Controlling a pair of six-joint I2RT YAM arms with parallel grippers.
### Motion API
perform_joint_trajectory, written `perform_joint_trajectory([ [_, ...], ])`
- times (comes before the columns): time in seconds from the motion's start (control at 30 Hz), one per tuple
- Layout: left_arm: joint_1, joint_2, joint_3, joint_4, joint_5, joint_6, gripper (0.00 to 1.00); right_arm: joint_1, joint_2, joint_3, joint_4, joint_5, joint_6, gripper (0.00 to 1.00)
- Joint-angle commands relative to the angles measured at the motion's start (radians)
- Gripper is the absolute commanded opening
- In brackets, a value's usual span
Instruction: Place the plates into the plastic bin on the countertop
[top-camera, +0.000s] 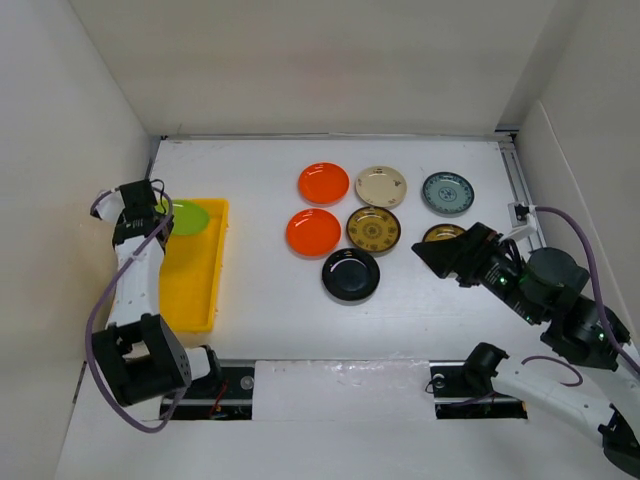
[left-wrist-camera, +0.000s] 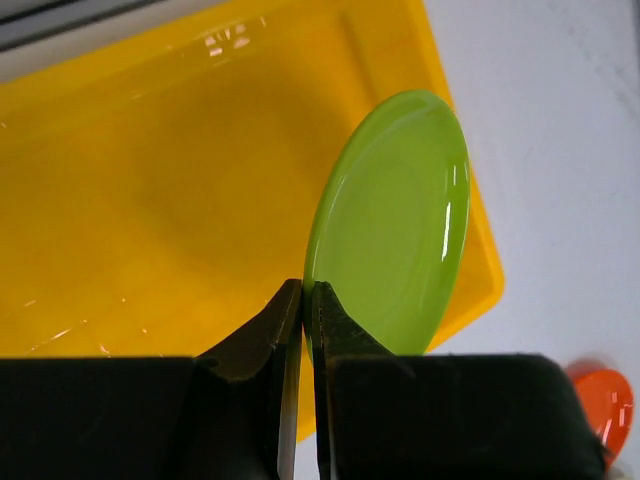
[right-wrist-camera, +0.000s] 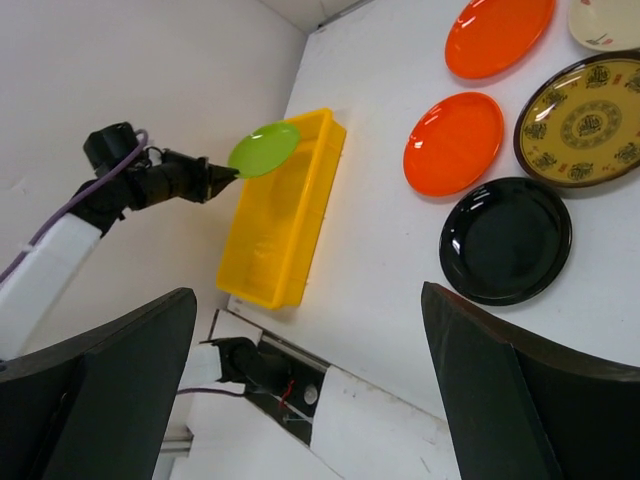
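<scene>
My left gripper (top-camera: 160, 212) is shut on the rim of the lime green plate (top-camera: 186, 217) and holds it over the far end of the yellow plastic bin (top-camera: 190, 290). In the left wrist view the fingers (left-wrist-camera: 345, 325) pinch the plate's edge (left-wrist-camera: 395, 225) above the bin's floor (left-wrist-camera: 150, 200). My right gripper (top-camera: 432, 257) is open and empty, raised over the countertop near a brown-gold plate (top-camera: 443, 234). Two orange plates (top-camera: 323, 183) (top-camera: 313, 232), a cream plate (top-camera: 381, 186), a teal-grey plate (top-camera: 447, 193), another brown-gold plate (top-camera: 374, 229) and a black plate (top-camera: 350, 275) lie on the white countertop (top-camera: 270, 300).
White walls close in the left, back and right sides. The bin lies along the left wall (top-camera: 70, 150). A metal rail (top-camera: 520, 185) runs down the right edge. The right wrist view shows the bin (right-wrist-camera: 280, 215) and the black plate (right-wrist-camera: 505, 240).
</scene>
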Motion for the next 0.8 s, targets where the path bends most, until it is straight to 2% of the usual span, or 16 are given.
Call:
perform_joint_trajectory([
  [0.0,0.001,0.055,-0.016,0.071,0.079,0.039,0.00,0.001,0.015,0.022,0.077,-0.033,-0.018,1.00],
  [0.23,0.001,0.138,-0.006,0.071,0.082,0.019,0.00,0.001,0.006,0.013,0.086,-0.051,-0.018,1.00],
  [0.27,0.001,0.138,0.005,0.071,0.082,0.019,0.04,0.001,0.006,0.004,0.086,-0.051,-0.018,1.00],
  [0.3,0.001,0.149,0.005,0.071,0.082,0.019,0.14,0.001,0.006,0.004,0.086,-0.051,-0.018,1.00],
  [0.37,0.001,0.140,0.005,0.071,0.073,0.019,0.44,0.001,0.006,0.004,0.086,-0.062,-0.018,1.00],
  [0.4,0.001,0.122,0.005,0.071,0.064,0.019,0.76,0.001,-0.003,0.004,0.086,-0.062,-0.018,1.00],
  [0.43,0.001,0.096,0.005,0.061,0.064,0.019,0.88,0.001,-0.003,0.015,0.086,-0.062,-0.018,1.00],
  [0.5,0.001,0.072,0.039,0.051,0.053,0.031,1.00,0.001,-0.003,0.015,0.086,-0.062,-0.018,1.00],
  [0.6,-0.011,0.003,0.051,0.071,0.099,0.067,1.00,0.001,-0.003,0.035,0.066,-0.062,-0.018,1.00],
  [0.67,-0.049,-0.076,0.042,0.140,0.142,0.113,1.00,0.001,-0.003,0.035,0.057,-0.041,-0.018,1.00],
  [0.7,-0.113,-0.098,0.025,0.168,0.212,0.130,1.00,0.001,-0.012,0.035,0.048,-0.031,-0.018,1.00],
  [0.77,-0.211,-0.144,0.007,0.206,0.252,0.139,1.00,0.001,-0.013,0.035,0.048,-0.001,-0.027,1.00],
])
